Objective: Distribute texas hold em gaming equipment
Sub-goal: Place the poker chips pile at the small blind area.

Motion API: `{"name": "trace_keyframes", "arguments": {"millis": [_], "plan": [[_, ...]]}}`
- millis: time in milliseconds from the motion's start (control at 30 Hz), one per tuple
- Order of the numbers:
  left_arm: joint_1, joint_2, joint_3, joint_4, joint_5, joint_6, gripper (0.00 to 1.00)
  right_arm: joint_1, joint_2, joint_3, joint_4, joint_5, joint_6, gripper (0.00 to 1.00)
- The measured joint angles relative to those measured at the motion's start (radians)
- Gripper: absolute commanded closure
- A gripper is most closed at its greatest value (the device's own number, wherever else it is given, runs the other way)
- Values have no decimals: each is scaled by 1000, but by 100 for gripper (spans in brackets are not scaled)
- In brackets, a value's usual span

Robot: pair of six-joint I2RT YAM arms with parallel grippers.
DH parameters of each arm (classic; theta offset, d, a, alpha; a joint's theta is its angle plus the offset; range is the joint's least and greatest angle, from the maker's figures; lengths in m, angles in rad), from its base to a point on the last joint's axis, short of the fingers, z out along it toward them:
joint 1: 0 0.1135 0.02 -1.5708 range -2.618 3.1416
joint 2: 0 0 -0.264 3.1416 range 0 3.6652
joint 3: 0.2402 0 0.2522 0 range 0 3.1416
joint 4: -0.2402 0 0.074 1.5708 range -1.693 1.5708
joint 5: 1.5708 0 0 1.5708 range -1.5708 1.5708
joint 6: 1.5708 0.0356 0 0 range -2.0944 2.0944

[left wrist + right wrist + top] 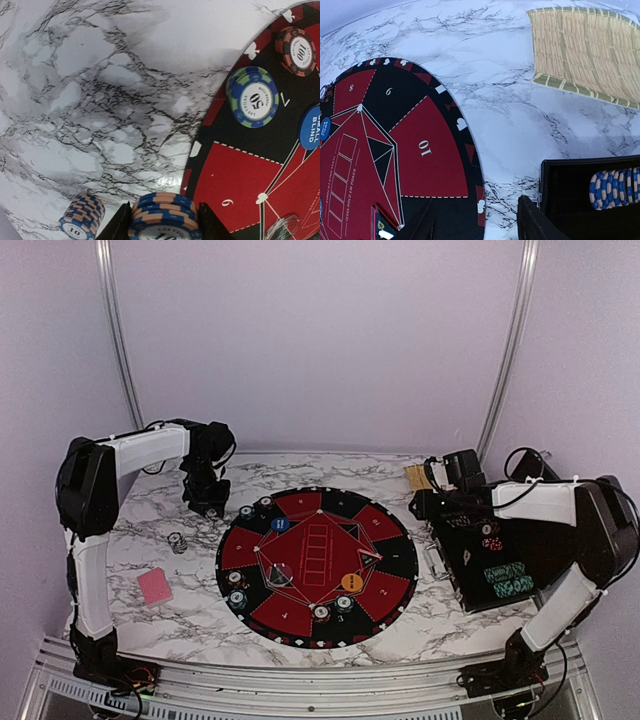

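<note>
While pinching a blue-and-orange chip stack in narrow left fingers, at the mat's far-left rim: mid-delivery. Next calls for lowering onto a seat, releasing. Hovering with right fingers wide between the mat and the case.

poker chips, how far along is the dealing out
Done: chip stacks sit at several numbered seats on the mat, plus the small blind button and orange button. In hand: the left gripper is shut on a blue-and-tan chip stack. Remaining: chips in the case, a loose 10 stack and pink card lying off the mat.
</note>
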State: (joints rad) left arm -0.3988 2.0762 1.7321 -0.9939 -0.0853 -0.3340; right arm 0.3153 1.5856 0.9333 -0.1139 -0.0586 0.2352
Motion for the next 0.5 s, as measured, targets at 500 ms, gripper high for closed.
{"name": "trace_keyframes", "arguments": {"millis": [500], "plan": [[-125,253,270,-29,29,-56,62,0,-10,0,1,-38,3,47]]}}
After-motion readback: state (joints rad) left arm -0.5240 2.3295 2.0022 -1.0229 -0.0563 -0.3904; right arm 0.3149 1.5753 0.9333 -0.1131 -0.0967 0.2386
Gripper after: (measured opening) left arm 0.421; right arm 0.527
